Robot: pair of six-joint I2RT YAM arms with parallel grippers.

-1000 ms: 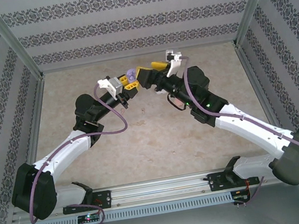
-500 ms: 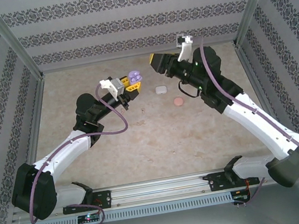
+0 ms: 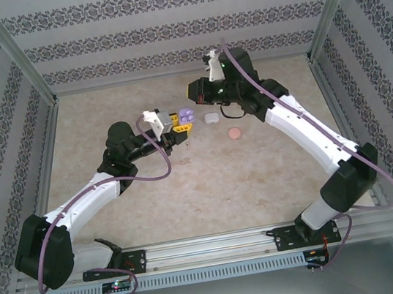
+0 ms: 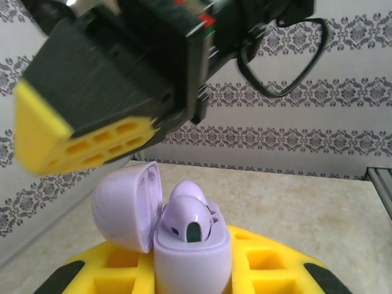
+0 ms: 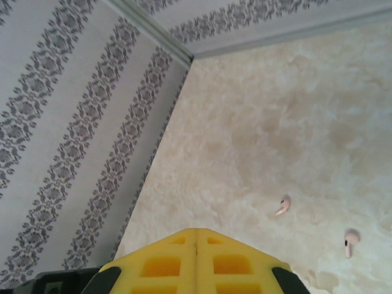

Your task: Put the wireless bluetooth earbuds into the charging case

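Toward the far middle of the tabletop (image 3: 261, 182), the left jaws grip the purple case (image 4: 191, 257) upright, its lid (image 4: 125, 205) swung open and a purple bud (image 4: 187, 215) seated inside, while the right jaws hover just above it, pressed shut on nothing. Ahead of the right jaws and off to their right, a slanted pink bud (image 5: 282, 206) and a second pink bud (image 5: 351, 241), its stem toward the camera, lie loose on the tabletop, and the left arm looks the nearer to them. A white case (image 3: 211, 117) and a pink case (image 3: 235, 133) sit just right of the purple one, too small to tell whether either is open.
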